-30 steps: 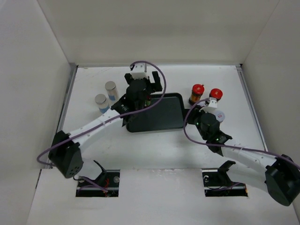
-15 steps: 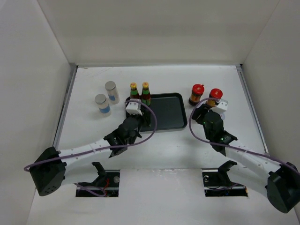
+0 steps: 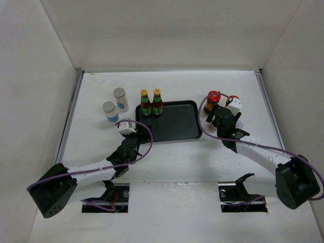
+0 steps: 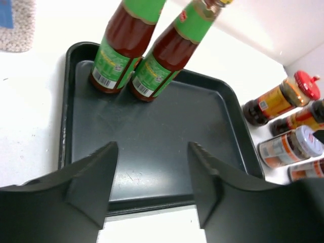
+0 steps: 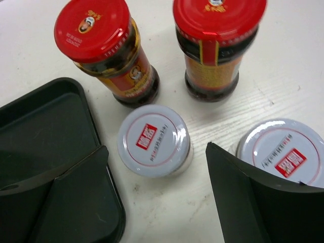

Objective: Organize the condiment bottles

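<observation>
The right fingers (image 5: 61, 202) stand wide apart and grip nothing. In the right wrist view they fill the lower left and lower right corners. A pale-lidded jar (image 5: 154, 140) stands upright on the white surface (image 5: 167, 217) just ahead of the gap between them and touches neither finger. A second pale-lidded jar (image 5: 281, 152) sits at the right edge of that frame, its near side hidden behind the finger there. Farther out, along the top, a red-lidded jar (image 5: 98, 38) stands at upper left and another red-lidded jar (image 5: 217, 23) at upper centre, both just beyond the pale lids. A corner of the black tray (image 5: 40, 126) shows at the left, partly under the other finger. The left fingers (image 4: 91, 187) are also open, with nothing between them. At the bottom of the left wrist view they reach over the tray's near rim, and only bare tray floor shows in the gap. Two green-labelled bottles (image 4: 119, 55) (image 4: 167, 61) stand side by side in the tray's far corner, at the upper left of that frame and well apart from the fingers. In the top view, two grey-topped white cylinders (image 3: 120, 98) (image 3: 110, 111) stand on the surface left of the tray, in the upper left of the scene.
</observation>
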{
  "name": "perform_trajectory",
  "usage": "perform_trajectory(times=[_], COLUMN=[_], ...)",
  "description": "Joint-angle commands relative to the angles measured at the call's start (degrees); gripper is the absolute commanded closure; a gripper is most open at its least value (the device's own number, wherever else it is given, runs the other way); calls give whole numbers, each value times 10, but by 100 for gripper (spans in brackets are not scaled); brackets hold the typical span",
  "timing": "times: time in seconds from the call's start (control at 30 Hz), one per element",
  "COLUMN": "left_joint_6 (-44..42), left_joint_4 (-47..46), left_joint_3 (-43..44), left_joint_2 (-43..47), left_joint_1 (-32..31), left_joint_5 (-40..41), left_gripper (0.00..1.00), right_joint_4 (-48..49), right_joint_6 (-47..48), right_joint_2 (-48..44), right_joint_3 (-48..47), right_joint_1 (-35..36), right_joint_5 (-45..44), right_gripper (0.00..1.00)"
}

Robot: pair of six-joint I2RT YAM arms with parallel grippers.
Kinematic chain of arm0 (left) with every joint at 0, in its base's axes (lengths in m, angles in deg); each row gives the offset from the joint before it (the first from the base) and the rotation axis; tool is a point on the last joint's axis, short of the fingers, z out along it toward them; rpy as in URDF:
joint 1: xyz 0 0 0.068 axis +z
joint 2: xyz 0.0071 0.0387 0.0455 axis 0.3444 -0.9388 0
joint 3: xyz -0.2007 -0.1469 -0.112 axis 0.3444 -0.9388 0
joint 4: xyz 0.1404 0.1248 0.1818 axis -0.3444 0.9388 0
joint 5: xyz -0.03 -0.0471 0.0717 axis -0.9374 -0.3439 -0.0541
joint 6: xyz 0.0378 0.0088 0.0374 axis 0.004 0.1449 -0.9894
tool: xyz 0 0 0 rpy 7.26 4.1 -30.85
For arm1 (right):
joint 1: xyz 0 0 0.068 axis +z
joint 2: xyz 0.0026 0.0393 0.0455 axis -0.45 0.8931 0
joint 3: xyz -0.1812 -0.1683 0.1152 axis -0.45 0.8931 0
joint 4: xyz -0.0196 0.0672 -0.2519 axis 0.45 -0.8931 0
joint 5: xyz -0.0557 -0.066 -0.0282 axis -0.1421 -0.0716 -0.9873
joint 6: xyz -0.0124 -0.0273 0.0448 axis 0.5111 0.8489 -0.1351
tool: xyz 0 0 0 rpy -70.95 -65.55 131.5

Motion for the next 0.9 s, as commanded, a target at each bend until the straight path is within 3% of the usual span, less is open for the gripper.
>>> perform_trajectory(times=[0.0,0.23,0.37,0.47,0.53,0.7,0.87], left_joint_6=[31,32,32,28,29,31,37], left_joint_4=[-85,-82,-80,-82,-80,-80,-82], left_joint_3=[-19,-39,-41,-38,-38,-38,-39], left_joint_2=[-1,45,49,40,41,41,37], left_joint_1=[3,3,-1,-2,-2,7,10], left_joint_5=[11,39,45,45,45,45,44], left_gripper=[39,33,32,32,32,32,32], right_joint_4=[-6,-32,-29,-22,-11,27,81], right_joint_6=[27,24,27,23,30,81,78], right_joint_2=[36,95,115,109,90,35,109], right_joint_3=[-46,-76,-84,-86,-90,-128,-190], right_joint_1=[-4,-5,-5,-5,1,57,82], right_joint_5=[-19,-32,-37,-40,-48,-59,0], right_gripper=[16,18,27,43,45,47,46])
